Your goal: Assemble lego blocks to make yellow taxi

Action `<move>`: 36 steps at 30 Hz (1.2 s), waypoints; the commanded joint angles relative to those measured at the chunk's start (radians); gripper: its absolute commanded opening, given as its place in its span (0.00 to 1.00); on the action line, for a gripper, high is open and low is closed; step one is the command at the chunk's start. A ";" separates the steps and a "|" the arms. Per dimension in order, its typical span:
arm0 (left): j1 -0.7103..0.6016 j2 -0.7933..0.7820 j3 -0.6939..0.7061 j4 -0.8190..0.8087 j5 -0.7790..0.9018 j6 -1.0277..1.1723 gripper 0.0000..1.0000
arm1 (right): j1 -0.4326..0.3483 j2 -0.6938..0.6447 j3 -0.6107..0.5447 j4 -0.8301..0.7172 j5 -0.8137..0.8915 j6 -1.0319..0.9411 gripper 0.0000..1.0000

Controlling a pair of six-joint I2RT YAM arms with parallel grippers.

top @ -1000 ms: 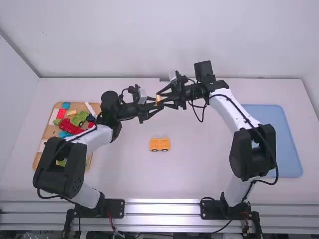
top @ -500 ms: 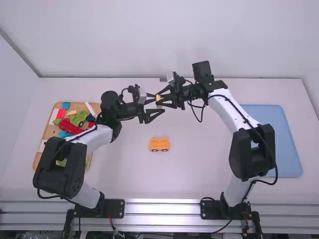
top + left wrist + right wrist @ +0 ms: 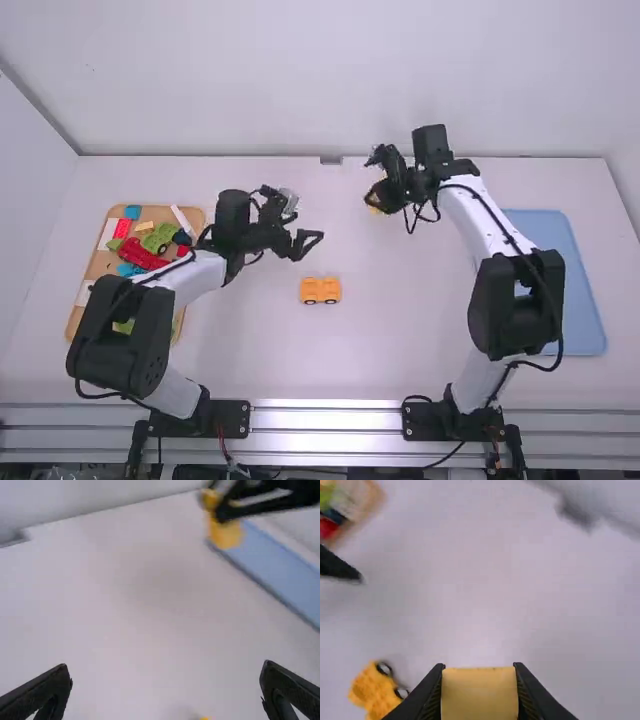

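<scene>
Parted since the earlier frame, the left pincer (image 3: pixel 167 672), wide open and empty, sits lower; the wheeled yellow taxi body (image 3: pixel 320 291) rests mid-surface (image 3: pixel 400 330); the right pincer (image 3: pixel 479 666), closed on a yellow block (image 3: pixel 480 695), has swung rightward. Body seems largely built; adding that block probably remains.

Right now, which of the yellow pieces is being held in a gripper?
The block between the right gripper's fingers; the wheeled yellow piece rests on the table, and the small pale one lies on the tan tray.
</scene>
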 commanded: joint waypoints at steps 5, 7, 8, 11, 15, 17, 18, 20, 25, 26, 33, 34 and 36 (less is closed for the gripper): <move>0.002 -0.001 0.006 0.048 -0.216 0.015 0.99 | 0.097 0.007 0.006 -0.197 0.339 0.246 0.18; 0.000 -0.001 0.006 0.065 -0.222 0.016 0.99 | 0.132 0.023 -0.006 -0.209 0.401 0.313 0.17; 0.003 -0.001 0.006 0.073 -0.227 0.015 0.99 | 0.146 0.023 -0.020 -0.211 0.422 0.343 0.12; 0.002 -0.002 0.006 0.089 -0.226 0.018 0.99 | 0.182 0.021 -0.063 -0.219 0.472 0.449 0.00; 0.003 -0.021 0.006 0.064 -0.228 0.045 0.99 | 0.220 0.021 -0.144 -0.212 0.476 0.543 0.00; 0.003 -0.024 0.006 0.059 -0.228 0.042 0.99 | 0.241 0.021 -0.191 -0.195 0.473 0.560 0.00; 0.003 -0.024 0.006 0.056 -0.227 0.042 0.99 | 0.257 0.021 -0.221 -0.183 0.474 0.592 0.00; 0.003 -0.024 0.006 0.051 -0.225 0.042 0.99 | 0.280 0.019 -0.265 -0.156 0.473 0.638 0.02; 0.002 -0.024 0.006 0.033 -0.225 0.042 0.99 | 0.281 0.019 -0.317 -0.075 0.367 0.714 0.32; 0.002 -0.024 0.006 0.027 -0.225 0.042 0.99 | 0.270 0.019 -0.337 -0.051 0.307 0.706 0.22; 0.003 -0.024 0.006 0.019 -0.225 0.042 0.99 | 0.206 0.023 -0.425 0.005 0.257 0.790 0.17; 0.002 -0.024 0.006 0.018 -0.225 0.042 0.99 | 0.191 0.023 -0.424 0.005 0.238 0.801 0.13; 0.003 -0.024 0.006 0.019 -0.225 0.042 0.99 | 0.174 0.023 -0.423 0.005 0.213 0.805 0.05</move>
